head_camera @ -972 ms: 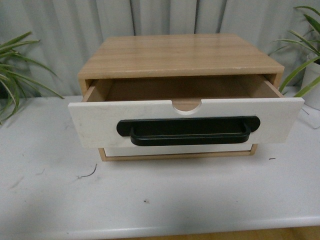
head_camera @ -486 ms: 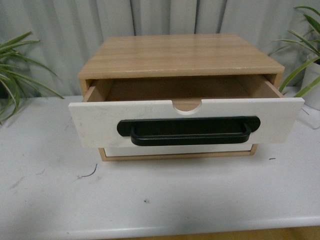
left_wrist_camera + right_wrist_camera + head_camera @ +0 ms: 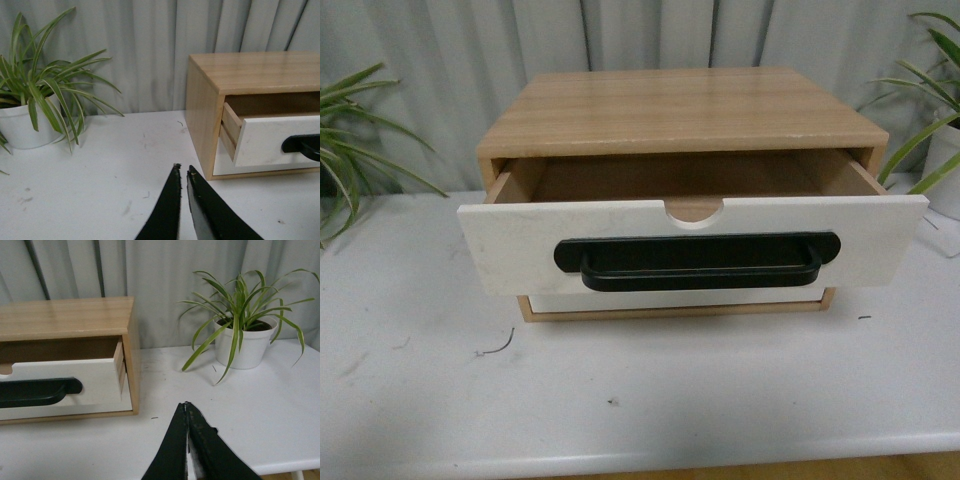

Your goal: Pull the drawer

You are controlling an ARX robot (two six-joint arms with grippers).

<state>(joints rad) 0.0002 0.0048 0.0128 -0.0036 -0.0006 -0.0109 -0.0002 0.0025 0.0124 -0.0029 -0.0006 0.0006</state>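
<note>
The drawer has a white front, a long black bar handle and a half-round notch in its top edge. It stands pulled partway out of a light wood cabinet, showing its wood sides and bare inside. A plain white front sits below it. Neither arm shows in the front view. The left gripper is slightly open, holding nothing, over the table left of the cabinet. The right gripper is shut on nothing, right of the cabinet, apart from the drawer.
The cabinet stands on a white table. A potted plant sits at the table's left, another potted plant in a white pot at its right. A grey curtain hangs behind. The table's front edge is near.
</note>
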